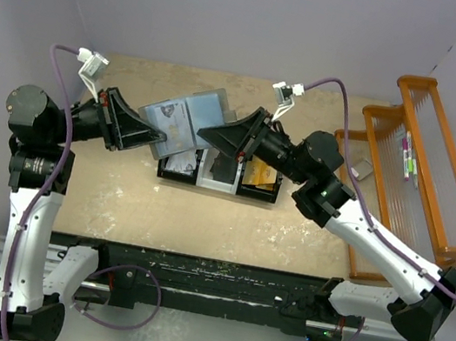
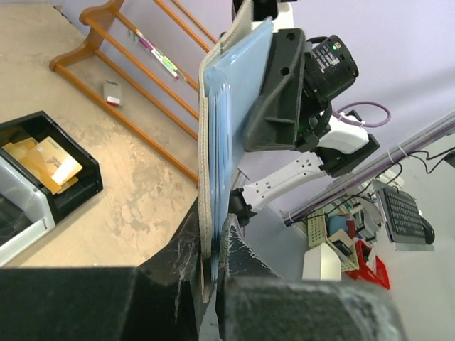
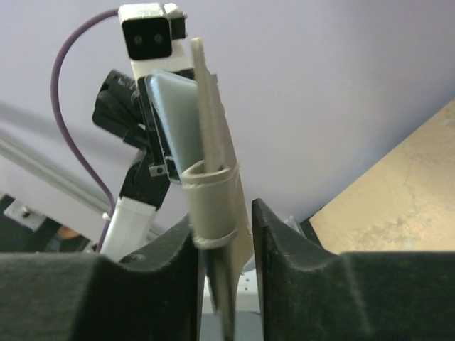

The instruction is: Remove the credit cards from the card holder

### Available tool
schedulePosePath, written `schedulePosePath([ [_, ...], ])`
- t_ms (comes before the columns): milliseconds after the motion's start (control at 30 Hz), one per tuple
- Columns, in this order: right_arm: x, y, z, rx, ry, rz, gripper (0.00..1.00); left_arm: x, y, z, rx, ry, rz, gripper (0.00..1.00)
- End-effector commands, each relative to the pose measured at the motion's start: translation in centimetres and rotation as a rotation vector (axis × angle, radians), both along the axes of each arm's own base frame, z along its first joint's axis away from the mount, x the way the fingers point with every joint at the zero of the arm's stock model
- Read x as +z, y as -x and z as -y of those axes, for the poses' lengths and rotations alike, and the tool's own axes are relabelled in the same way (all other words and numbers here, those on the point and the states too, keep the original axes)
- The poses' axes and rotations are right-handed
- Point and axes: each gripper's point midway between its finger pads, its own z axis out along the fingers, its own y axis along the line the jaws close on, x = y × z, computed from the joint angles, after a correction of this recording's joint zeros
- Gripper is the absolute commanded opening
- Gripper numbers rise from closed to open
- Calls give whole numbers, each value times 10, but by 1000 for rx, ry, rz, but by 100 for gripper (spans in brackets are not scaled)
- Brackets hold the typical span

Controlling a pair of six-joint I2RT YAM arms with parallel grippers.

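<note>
holder (image 1: 186,119) between left gripper (image 1: 159,135) and right gripper (image 1: 203,135), above the tray's (image 1: 216,188) left end; cards (image 1: 261,174) in its right compartment; rack (image 1: 422,169) far right.

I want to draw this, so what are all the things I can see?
card holder: one, blue-grey, held up in the air
bin tray: one, black and white, table's middle
credit cards: a few, orange-gold, tray's right compartment
rack: one, orange wood, table's right side
markers: a couple, pink and green, on the rack
small block: one, grey, beside the rack
table: one, tan
left gripper: one, black, shut on the holder
right gripper: one, black, around the holder's other edge
</note>
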Motion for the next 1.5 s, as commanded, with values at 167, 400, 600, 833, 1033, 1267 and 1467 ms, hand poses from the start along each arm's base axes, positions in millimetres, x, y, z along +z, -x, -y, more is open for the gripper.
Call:
schedulePosePath([
  [167,10,-16,18,-1,89,12,71,-13,-8,-13,112,-223,91,0],
  [400,19,-57,59,-330,221,84,67,-56,-37,-53,312,-543,54,0],
  [600,25,-15,9,-98,165,163,66,-74,-38,-59,299,-602,14,0],
  [833,4,14,-37,147,154,138,64,-68,-28,-47,225,-546,18,0],
  [1033,-27,15,-43,221,176,86,57,-45,2,-22,47,-408,59,0],
  [1267,-32,15,-34,205,174,70,52,-26,25,-7,-105,-280,70,0],
  [1467,-31,20,-32,226,161,74,46,-17,36,-2,-171,-218,67,0],
])
